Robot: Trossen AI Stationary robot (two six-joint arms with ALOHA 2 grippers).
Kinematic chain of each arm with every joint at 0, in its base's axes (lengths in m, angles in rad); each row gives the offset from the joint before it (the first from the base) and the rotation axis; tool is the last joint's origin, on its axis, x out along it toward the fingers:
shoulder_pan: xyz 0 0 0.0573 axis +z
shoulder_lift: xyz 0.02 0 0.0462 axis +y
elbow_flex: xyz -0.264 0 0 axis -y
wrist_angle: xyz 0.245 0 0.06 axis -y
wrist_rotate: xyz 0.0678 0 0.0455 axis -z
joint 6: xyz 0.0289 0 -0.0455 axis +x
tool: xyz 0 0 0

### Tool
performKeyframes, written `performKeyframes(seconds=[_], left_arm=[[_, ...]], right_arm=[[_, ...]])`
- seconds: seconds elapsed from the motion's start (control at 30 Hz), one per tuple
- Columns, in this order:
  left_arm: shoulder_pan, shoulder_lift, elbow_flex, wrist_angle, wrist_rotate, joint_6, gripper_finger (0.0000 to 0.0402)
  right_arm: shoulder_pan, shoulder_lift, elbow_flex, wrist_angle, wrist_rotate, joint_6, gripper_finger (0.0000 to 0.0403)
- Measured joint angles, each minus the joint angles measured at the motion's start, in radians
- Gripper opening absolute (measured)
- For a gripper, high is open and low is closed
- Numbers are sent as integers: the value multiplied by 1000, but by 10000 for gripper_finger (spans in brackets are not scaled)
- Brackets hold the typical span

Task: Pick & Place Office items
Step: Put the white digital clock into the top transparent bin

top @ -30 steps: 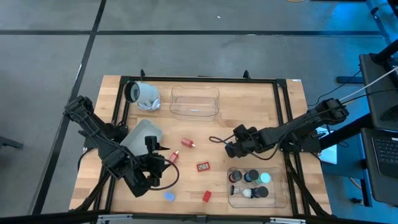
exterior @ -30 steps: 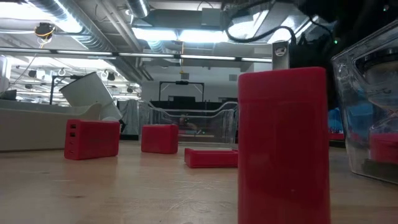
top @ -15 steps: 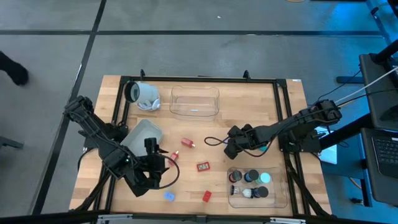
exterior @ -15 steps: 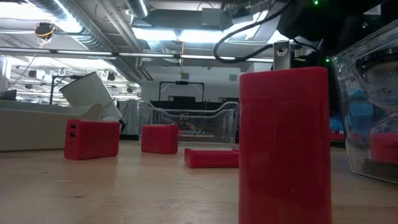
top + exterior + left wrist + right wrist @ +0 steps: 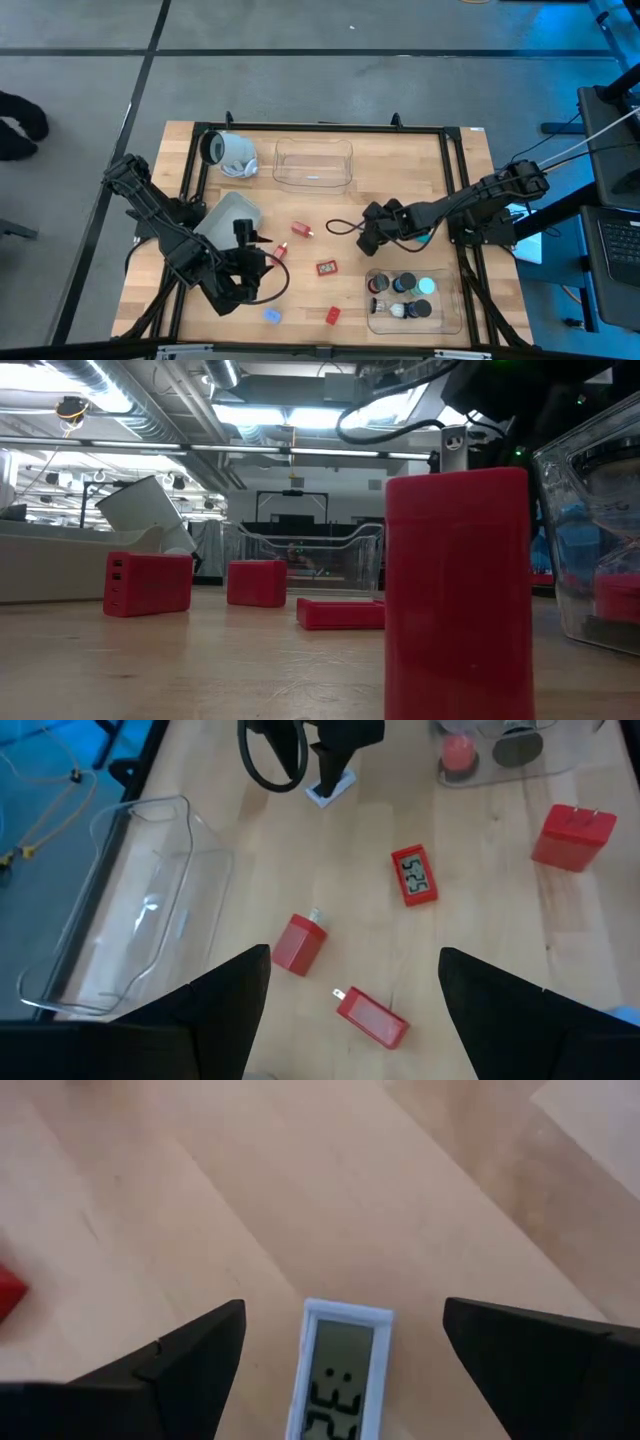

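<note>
Right gripper (image 5: 340,1370), fingers spread open, hovers over a flat white rectangular clock (image 5: 338,1365) with grey display on the wooden bench (image 5: 250,1200).

Matt pale wood table (image 5: 420,170), clear glossy plastic tray (image 5: 313,165)

Bare wood strip runs across the wooden table (image 5: 420,150) between the empty clear plastic tray (image 5: 313,164) at the far edge and the scattered small red blocks (image 5: 302,231) mid-table; passable there. Red flat clock piece (image 5: 327,268) and red block near the front edge (image 5: 331,315) clutter the centre-front, with gaps between them. Right gripper (image 5: 368,240) hangs spread over a small white digital clock (image 5: 338,1370), blocking centre-right. Filled clear tray (image 5: 445,310) closes the front right corner. Left gripper (image 5: 256,262), fingers apart, and the tipped white-grey cylinder (image 5: 230,151) occupy the left side.
</note>
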Motion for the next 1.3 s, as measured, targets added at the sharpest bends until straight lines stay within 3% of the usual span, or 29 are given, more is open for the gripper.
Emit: performKeyframes(seconds=[0.6,0.77,1.07,1.3], left_arm=[[34,0,0,0,-60,44,287],[58,0,0,0,-60,44,287],[97,0,0,0,-60,60,287],[121,0,0,-1,-60,62,287]], right_arm=[[-17,104,4,8,-73,-49,335],[-19,105,3,10,-74,-48,292],[-19,106,2,15,-55,-23,158],[-20,107,19,0,-60,-23,151]])
